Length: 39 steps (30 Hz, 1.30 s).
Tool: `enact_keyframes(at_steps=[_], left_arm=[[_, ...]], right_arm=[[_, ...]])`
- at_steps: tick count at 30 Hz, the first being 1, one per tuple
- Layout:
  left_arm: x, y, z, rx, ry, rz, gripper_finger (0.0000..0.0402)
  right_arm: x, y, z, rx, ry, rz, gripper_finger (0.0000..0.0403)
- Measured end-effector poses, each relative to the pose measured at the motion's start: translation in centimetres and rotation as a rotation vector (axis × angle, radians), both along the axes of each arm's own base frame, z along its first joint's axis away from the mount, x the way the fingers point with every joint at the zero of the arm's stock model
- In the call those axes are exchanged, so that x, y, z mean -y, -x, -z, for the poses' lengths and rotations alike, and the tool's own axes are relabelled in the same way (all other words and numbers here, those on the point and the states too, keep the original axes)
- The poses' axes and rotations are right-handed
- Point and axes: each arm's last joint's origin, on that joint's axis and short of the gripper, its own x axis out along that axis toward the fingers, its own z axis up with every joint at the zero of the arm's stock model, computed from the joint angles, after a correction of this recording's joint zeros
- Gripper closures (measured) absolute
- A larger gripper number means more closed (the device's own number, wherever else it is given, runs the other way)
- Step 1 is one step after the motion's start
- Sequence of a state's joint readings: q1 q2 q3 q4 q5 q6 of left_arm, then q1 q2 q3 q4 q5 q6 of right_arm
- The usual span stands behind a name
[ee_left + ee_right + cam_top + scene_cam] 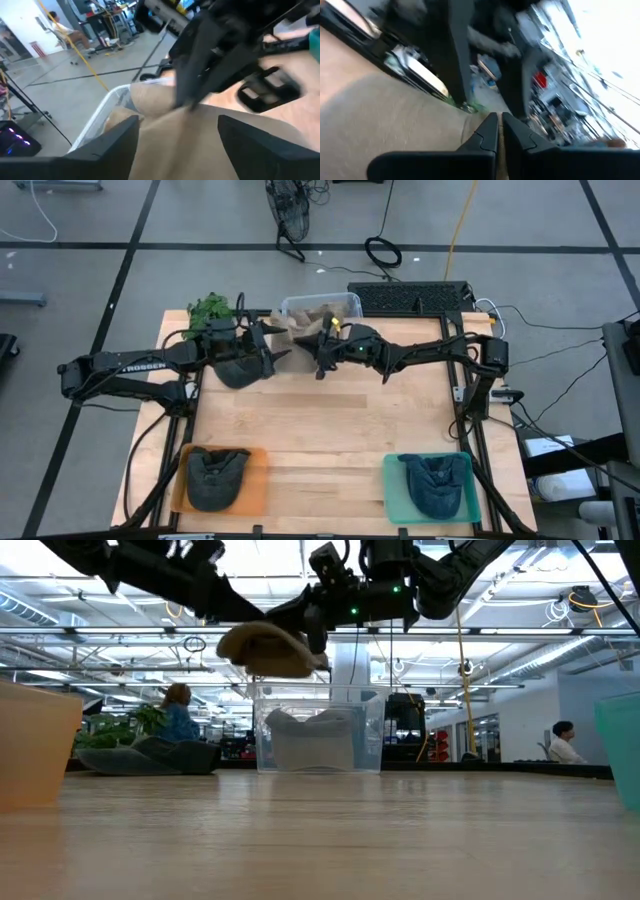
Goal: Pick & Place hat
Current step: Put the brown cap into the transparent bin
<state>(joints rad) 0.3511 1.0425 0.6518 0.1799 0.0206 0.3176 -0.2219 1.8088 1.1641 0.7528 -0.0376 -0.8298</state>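
both arms meet at upper centre of the high view, above the far edge of the table (320,430). tan hat (268,648) hangs in the air over the clear bin (318,740), upper centre of the low view. right pincer (499,131) is clamped shut on the hat's edge; fabric fills the lower left of the right wrist view. left pincer (177,132) stands wide, fingers (112,142) on either side of the tan fabric, not squeezing it. a dark hat (240,365) lies on the table under the left arm. orange tray (255,490) at lower left and teal tray (395,495) at lower right each hold a dark hat.
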Motion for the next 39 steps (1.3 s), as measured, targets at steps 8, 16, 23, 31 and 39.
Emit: enact_keyframes(at_steps=[8,16,23,31,39], left_arm=[[-0.5,-1.6,2.0,-0.094,-0.032,0.044,0.0117],[-0.8,-1.7,2.1,-0.085,-0.034,0.018,0.0205],[-0.9,-1.6,2.0,-0.08,-0.039,0.016,0.0281],[-1.1,-1.6,1.8,-0.092,-0.101,-0.021,0.0375],[-0.7,-1.9,1.5,-0.072,-0.162,-0.012,0.0387]], right_arm=[[-0.7,-0.2,0.2,-0.02,0.021,-0.058,0.0403],[-0.6,-0.1,0.3,-0.037,0.02,-0.047,0.0403],[-0.6,-0.1,0.3,-0.037,0.02,-0.044,0.0403],[-0.5,-0.1,0.0,-0.008,0.021,0.051,0.0403],[-2.7,1.2,-3.6,0.114,0.008,0.354,0.0388]])
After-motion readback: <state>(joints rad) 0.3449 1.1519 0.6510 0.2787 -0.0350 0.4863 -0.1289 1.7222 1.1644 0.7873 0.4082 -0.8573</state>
